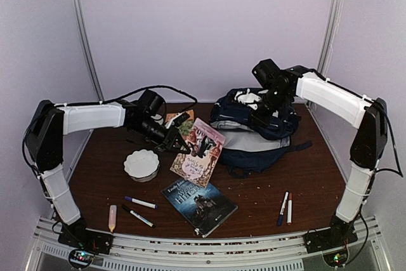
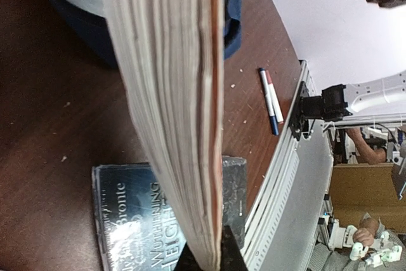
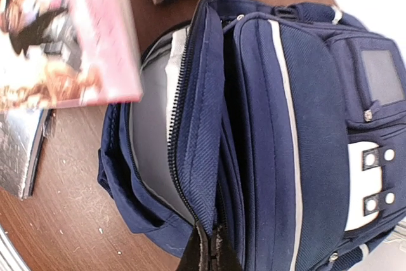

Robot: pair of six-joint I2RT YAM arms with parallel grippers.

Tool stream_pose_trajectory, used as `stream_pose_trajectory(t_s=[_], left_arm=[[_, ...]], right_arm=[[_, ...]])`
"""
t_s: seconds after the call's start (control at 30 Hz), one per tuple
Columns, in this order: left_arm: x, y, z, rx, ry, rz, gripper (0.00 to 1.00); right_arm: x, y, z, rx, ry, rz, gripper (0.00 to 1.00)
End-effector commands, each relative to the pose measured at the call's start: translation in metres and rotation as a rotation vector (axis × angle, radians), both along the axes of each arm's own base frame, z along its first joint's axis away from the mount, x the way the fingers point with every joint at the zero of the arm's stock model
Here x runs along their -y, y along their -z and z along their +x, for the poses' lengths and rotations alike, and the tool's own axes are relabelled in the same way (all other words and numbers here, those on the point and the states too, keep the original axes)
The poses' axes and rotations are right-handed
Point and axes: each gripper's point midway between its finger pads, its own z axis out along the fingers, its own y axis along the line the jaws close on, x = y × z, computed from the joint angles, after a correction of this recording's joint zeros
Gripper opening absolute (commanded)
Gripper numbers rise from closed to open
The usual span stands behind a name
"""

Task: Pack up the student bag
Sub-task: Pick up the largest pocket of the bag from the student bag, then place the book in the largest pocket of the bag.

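Well, the student bag [image 1: 257,138] lies at the back right of the table [image 1: 311,176]. Its main compartment is unzipped and gapes toward the front, so the pale grey lining [image 3: 152,138] shows. The white buckle patches [image 3: 371,185] on its front pocket face away from that opening. The right gripper [image 3: 206,253] has its jaws pressed together on the zip edge of the opening, with a fold of navy fabric pinched between the dark fingertips and held up off the lining. Seen from above, the same gripper [image 1: 261,109] sits over the top of the bag, its arm reaching in from the right.

The left gripper [image 1: 176,143] is clamped on a pink-covered book [image 1: 200,152] at its left edge and holds it tilted just left of the bag's mouth — the far corner of the cover overlaps the bag's edge in the overhead view. From the left wrist the page block [image 2: 171,93] runs straight up the frame, and the jaws nip it at the bottom.

Under and in front of that book a dark book [image 1: 200,206] lies flat near the front edge, "Wuthering Heights" legible on its cover. An orange book [image 1: 179,119] lies behind the left gripper, partly hidden. A white scalloped dish [image 1: 141,164] sits left of centre. In front of it lie two dark-capped markers [image 1: 139,202] and a pale peach one [image 1: 112,218]. Two more pens [image 1: 285,207] lie side by side — touching or nearly so — at the front right, well apart from the bag.
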Motion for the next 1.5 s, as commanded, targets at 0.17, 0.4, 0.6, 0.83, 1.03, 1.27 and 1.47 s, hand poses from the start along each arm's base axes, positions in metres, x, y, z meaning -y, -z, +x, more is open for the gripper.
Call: stream_pose_trajectory(t_s=[0.17,0.4,0.6,0.83,1.03,1.27,1.47], left_arm=[[0.052,-0.049,-0.021,0.015,0.152,-0.238,0.0],[0.1,-0.054,0.031,-0.056,0.041,-0.328,0.0],[0.136,-0.045,0.087,-0.206,-0.144,-0.418,0.0],[0.155,-0.034,0.134,-0.266,-0.323,-0.442,0.0],[0.165,-0.009,0.176,-0.28,-0.559,-0.467,0.0],[0.186,-0.007,0.207,-0.219,-0.689,-0.542,0.0],[0.185,-0.017,0.238,-0.117,-0.826,-0.581,0.0]], right_arm=[[-0.013,-0.091,0.04,0.218,0.067,0.118,0.0],[-0.017,-0.118,0.036,0.275,0.052,0.182,0.0],[-0.027,-0.125,0.028,0.262,0.026,0.242,0.0],[-0.035,-0.133,0.027,0.278,0.0,0.277,0.0],[-0.043,-0.133,0.022,0.255,-0.024,0.303,0.0],[-0.053,-0.129,0.018,0.231,-0.049,0.32,0.0],[-0.056,-0.124,0.014,0.212,-0.057,0.318,0.0]])
